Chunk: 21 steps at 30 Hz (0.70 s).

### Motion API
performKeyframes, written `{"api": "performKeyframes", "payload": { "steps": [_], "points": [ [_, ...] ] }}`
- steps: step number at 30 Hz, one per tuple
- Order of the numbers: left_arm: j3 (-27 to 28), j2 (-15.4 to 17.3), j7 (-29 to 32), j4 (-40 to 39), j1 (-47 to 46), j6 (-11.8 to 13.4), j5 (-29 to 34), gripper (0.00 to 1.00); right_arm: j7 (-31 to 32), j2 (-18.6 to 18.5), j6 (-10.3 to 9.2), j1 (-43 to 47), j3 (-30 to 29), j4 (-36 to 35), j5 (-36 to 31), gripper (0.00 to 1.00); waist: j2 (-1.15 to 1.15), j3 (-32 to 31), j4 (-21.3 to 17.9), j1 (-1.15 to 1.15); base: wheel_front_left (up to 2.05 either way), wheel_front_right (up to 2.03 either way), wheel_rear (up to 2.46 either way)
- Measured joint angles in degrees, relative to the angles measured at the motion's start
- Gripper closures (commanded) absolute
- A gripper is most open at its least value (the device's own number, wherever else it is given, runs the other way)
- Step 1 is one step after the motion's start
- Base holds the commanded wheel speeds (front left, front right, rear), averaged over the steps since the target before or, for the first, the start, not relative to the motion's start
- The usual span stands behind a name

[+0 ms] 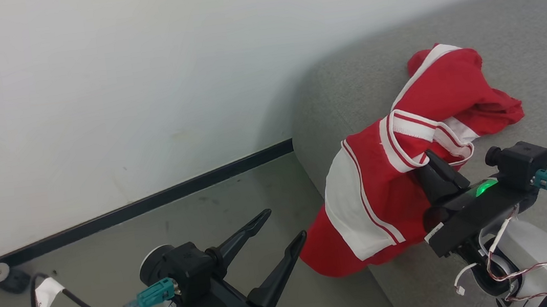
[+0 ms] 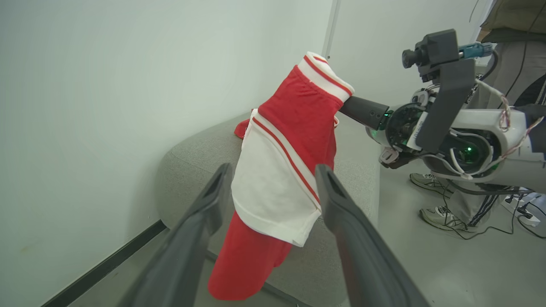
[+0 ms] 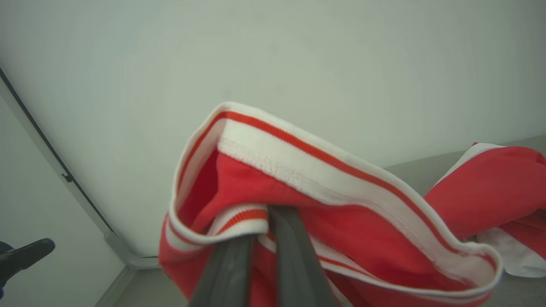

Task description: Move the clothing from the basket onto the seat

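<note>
My right gripper (image 1: 435,165) is shut on a red garment (image 1: 370,189) with a white side panel and striped white trim. The garment hangs over the rounded end of the grey sofa (image 1: 523,42), its lower part drooping past the edge toward the floor. In the right wrist view the two fingers (image 3: 294,256) pinch the striped hem (image 3: 239,219). A second red garment (image 1: 456,86) lies crumpled on the seat behind it. My left gripper (image 1: 283,225) stands open over the floor, left of the hanging garment (image 2: 281,170), with nothing in it. The basket is out of view.
A white wall with a black baseboard (image 1: 155,200) runs behind the sofa's end, above grey floor (image 1: 110,254). A person's shoes (image 2: 439,215) and cables (image 2: 520,213) are on the floor beyond my right arm (image 2: 469,136).
</note>
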Motion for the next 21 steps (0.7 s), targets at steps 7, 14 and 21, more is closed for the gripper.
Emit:
{"api": "performKeyframes", "payload": {
  "steps": [7, 14, 21],
  "points": [
    [-0.14, 0.3, 0.01, -0.38, 0.01, 0.51, 0.89, 0.0, 0.0, -0.27, -0.42, 2.19, -3.25, -3.88, -1.76, 1.0, 0.0, 0.17, -3.56, 0.0, 0.0, 0.0, 0.0],
    [-0.54, 0.24, 0.18, -0.86, 0.01, 0.67, 1.43, 0.0, -0.16, -0.42, -0.41, 3.67, -5.83, -7.43, -3.74, 1.0, 0.0, 0.7, -6.46, 0.0, 0.0, 0.0, 0.0],
    [-1.05, -0.01, 0.49, -0.85, -0.14, 0.66, 1.72, 0.0, -0.16, -0.67, -0.41, 4.35, -8.46, -10.06, -5.44, 1.0, 0.0, 1.18, -8.1, 0.0, 0.0, 0.0, 0.0]
  ]
}}
